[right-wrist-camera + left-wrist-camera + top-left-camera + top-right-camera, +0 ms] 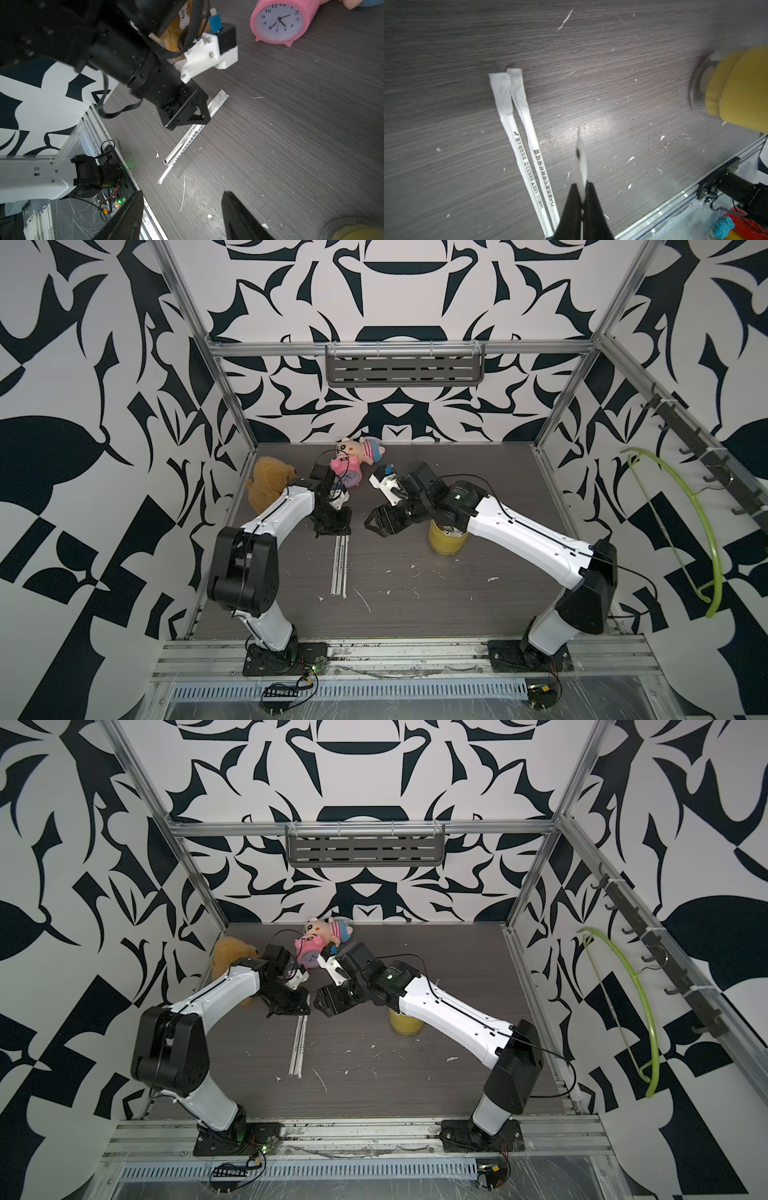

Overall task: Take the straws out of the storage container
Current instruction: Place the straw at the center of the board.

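Left tool (581, 185) tight on straw (580, 158)

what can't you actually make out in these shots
- Contents of the yellow cup: the right arm covers most of its mouth in both top views, so the straw count is unknowable.
- The cup in the left wrist view: blurred, cut by the frame edge.
- The held straw: gripped end hidden inside the shut left end effector.

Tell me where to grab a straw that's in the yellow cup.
Probably pinch the white straw ends showing at the mouth of the upright yellow cup, coming down from above: its wall shields everything lower. The right arm covers most of the mouth.
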You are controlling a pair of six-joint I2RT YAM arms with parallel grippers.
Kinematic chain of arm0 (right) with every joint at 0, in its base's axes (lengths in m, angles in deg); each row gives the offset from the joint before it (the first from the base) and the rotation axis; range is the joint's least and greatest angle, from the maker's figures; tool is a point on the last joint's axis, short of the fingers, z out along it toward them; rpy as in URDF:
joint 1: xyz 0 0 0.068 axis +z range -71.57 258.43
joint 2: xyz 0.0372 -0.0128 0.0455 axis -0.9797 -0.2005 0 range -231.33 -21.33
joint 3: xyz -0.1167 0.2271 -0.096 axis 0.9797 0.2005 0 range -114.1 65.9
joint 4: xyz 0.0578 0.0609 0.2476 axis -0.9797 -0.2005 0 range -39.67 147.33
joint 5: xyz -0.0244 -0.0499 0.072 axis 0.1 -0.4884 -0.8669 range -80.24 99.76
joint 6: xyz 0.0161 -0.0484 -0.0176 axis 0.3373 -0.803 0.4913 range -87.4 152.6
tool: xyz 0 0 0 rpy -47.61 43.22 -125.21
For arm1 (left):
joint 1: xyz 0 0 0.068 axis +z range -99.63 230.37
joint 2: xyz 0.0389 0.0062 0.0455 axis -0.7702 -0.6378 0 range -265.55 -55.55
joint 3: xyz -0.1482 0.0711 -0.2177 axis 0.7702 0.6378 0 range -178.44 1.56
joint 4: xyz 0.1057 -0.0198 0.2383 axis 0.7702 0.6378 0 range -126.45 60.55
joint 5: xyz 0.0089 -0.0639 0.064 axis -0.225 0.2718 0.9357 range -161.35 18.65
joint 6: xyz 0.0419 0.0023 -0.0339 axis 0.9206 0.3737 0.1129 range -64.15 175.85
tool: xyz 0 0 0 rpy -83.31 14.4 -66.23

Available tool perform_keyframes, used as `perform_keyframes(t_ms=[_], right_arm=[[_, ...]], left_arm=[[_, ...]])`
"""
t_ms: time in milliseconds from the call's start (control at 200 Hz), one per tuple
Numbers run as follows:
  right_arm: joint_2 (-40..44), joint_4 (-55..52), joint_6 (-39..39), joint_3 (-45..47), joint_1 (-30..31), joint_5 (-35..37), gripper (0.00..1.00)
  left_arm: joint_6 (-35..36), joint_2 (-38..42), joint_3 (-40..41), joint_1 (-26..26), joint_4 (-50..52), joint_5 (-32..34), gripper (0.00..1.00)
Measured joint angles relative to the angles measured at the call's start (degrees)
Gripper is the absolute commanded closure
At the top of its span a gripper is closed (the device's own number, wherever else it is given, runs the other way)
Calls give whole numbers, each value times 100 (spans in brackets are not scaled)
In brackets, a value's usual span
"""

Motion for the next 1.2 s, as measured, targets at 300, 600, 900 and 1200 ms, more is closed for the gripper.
perform_keyframes(t_ms=[300, 600, 900, 1200], right_arm=[[0, -7, -17, 33, 0, 96, 35], [0, -7, -31, 33, 0, 114, 35], [0, -52, -46, 33, 0, 114, 36], [0, -85, -48, 33, 0, 133, 36]], left_arm=[[11, -868, -459, -9, 24, 26, 99], [15, -1145, -588, -68, 223, 249, 95], [-11, -1204, -588, -81, 227, 365, 85], [-103, -1204, -586, -81, 105, 363, 81]])
